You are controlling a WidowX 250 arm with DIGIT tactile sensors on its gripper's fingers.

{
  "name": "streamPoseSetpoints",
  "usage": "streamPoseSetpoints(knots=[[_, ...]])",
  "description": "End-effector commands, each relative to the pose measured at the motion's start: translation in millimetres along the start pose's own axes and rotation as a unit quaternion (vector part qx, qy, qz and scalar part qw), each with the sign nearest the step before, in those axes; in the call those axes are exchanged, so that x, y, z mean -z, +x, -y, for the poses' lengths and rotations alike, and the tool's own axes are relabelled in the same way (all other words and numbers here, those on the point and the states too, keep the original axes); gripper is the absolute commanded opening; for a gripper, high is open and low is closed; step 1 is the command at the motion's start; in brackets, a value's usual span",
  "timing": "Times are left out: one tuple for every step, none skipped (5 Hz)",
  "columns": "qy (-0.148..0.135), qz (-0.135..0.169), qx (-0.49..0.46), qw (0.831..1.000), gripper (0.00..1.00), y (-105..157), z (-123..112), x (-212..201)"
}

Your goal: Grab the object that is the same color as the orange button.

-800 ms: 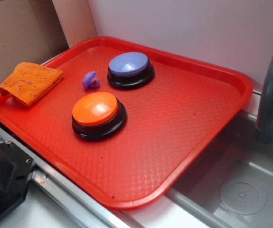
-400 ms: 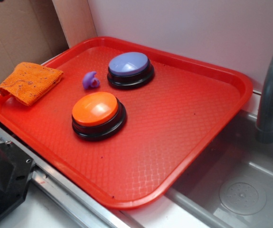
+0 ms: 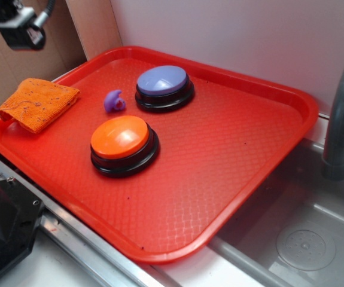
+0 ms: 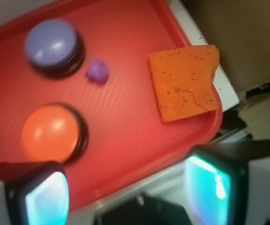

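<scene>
Arm (image 3: 17,27) newly in view above orange cloth (image 3: 38,103) (fingers (image 4: 45,197) spread)

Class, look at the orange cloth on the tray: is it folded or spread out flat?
Folded. The cloth shows a doubled, thick edge on the exterior view, lying over the tray rim.

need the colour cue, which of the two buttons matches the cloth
The orange button, nearer the tray's front edge; the other button has a purple dome.
</scene>
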State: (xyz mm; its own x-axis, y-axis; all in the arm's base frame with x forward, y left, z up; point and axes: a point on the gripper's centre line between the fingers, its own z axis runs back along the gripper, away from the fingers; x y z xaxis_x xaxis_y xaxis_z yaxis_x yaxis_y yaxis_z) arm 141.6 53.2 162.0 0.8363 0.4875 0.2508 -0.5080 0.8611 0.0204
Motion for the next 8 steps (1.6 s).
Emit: streamPoseSetpoints(knots=[[0.114,0.051,-0.227,0.966,1.00,23,-72,72],[0.180,0.057,-0.330,0.925,1.00,22,-81,94],[0.205,0.057,-0.342,0.915,1.00,28,-95,117],[0.193,0.061,-0.343,0.917,1.00,27,-99,131],[0.158,0.063,-0.338,0.926,1.00,29,-110,140],[0.122,0.053,-0.329,0.935,0.82,30,-113,146],[0.114,0.050,-0.318,0.940,0.00,31,-110,147],[0.110,0.048,-0.302,0.946,0.00,33,-106,145]])
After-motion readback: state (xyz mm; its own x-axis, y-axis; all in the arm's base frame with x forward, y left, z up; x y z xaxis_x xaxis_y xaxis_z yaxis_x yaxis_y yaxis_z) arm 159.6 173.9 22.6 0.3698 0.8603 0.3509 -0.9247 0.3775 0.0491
